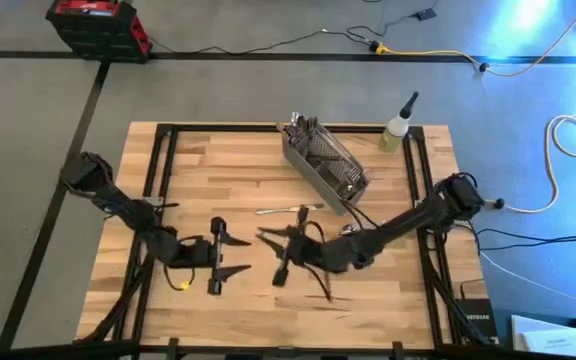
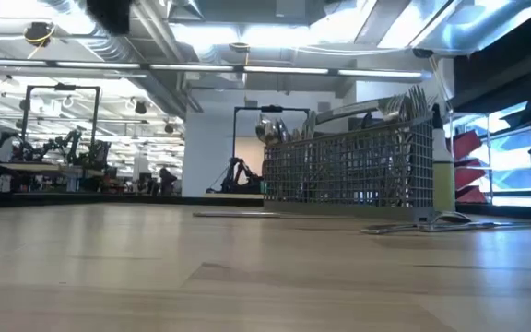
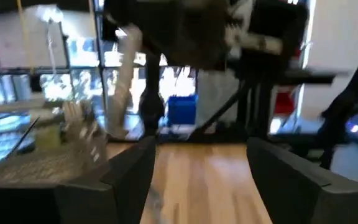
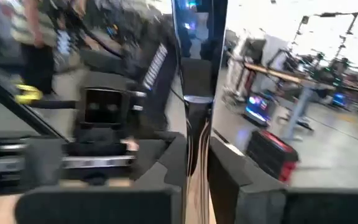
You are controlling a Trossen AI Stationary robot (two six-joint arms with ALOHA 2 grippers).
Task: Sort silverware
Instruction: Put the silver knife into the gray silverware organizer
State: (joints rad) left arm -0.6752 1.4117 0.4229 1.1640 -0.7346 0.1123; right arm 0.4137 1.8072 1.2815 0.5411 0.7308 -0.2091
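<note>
A gray mesh basket stands at the table's far middle with several pieces of silverware upright in it. Several loose pieces of silverware lie flat on the wood in front of the basket. My right gripper is at the table's middle, shut on a slim shiny piece of silverware. My left gripper stands open just to its left, nothing between its fingers. My right gripper pinches the shiny piece between its two fingers, at its lower stretch. The piece stands upright, across the fingers. Which end of it is held, I cannot tell.
A small bottle with a dark nozzle stands at the far right, beside the basket. In the low view the basket rises at the right, with flat silverware before it. Bare wood lies along the table's near side.
</note>
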